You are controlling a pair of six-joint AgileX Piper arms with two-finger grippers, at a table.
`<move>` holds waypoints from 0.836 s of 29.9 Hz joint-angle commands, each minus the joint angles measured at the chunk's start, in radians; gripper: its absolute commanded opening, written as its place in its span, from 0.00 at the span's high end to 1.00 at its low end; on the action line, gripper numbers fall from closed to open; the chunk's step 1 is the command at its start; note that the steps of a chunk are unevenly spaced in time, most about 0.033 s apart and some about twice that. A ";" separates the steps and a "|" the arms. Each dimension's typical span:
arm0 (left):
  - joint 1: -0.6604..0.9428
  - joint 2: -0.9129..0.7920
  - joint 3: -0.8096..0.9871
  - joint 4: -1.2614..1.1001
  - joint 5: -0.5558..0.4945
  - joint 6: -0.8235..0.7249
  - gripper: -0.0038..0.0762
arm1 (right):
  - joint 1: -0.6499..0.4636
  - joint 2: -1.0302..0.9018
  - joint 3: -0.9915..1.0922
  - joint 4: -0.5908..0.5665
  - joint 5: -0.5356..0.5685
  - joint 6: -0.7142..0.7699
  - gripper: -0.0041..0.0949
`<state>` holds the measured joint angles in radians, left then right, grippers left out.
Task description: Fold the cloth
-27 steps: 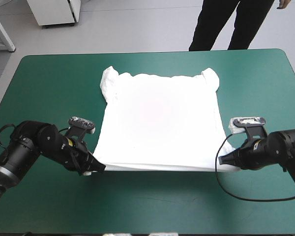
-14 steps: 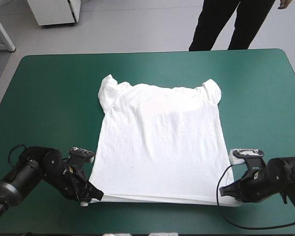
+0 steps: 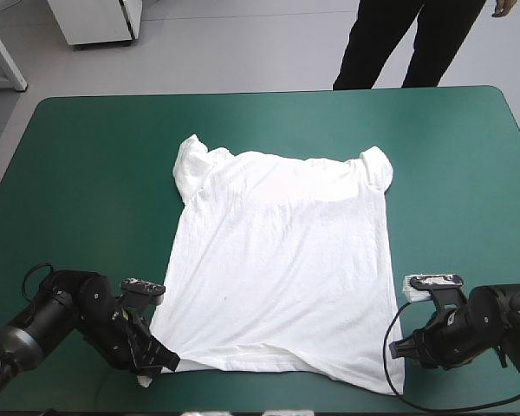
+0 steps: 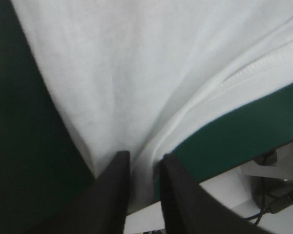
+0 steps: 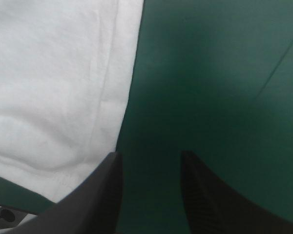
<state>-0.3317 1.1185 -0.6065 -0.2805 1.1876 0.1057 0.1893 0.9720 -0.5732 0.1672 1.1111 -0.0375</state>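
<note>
The white T-shirt (image 3: 277, 260) lies spread flat on the teal-green cover (image 3: 87, 173), sleeves toward the far edge and hem close to the front edge. At the hem's near-left corner my left gripper (image 3: 165, 362) rests low on the table. In the left wrist view it (image 4: 144, 163) is partly open, with the T-shirt (image 4: 136, 73) loose between its fingers. My right gripper (image 3: 399, 348) sits just off the hem's near-right corner. In the right wrist view it (image 5: 149, 163) stands open over bare cover, the T-shirt (image 5: 53, 87) lying beside one finger.
The table's front edge (image 4: 219, 170) runs just in front of the left gripper and the hem. Bare teal-green cover (image 5: 210, 73) stretches to either side of the shirt and beyond its sleeves.
Both grippers have pulled the hem toward the front edge and down, laying the shirt out flat. The right gripper has opened and let go of its corner.
</note>
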 commanded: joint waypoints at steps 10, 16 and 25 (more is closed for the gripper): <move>-0.006 -0.039 -0.026 -0.110 0.104 0.075 0.54 | -0.004 -0.049 -0.121 0.003 0.012 -0.011 0.46; -0.004 -0.097 -0.203 -0.006 0.106 0.040 0.45 | -0.004 -0.049 -0.247 -0.025 -0.004 -0.011 0.46; -0.004 -0.020 -0.608 0.200 -0.083 -0.034 0.44 | -0.004 -0.018 -0.377 -0.103 -0.123 0.079 0.46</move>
<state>-0.3317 1.0644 -1.1127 -0.1496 1.1948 0.0965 0.1893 0.9405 -0.8861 0.0893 1.0610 0.0102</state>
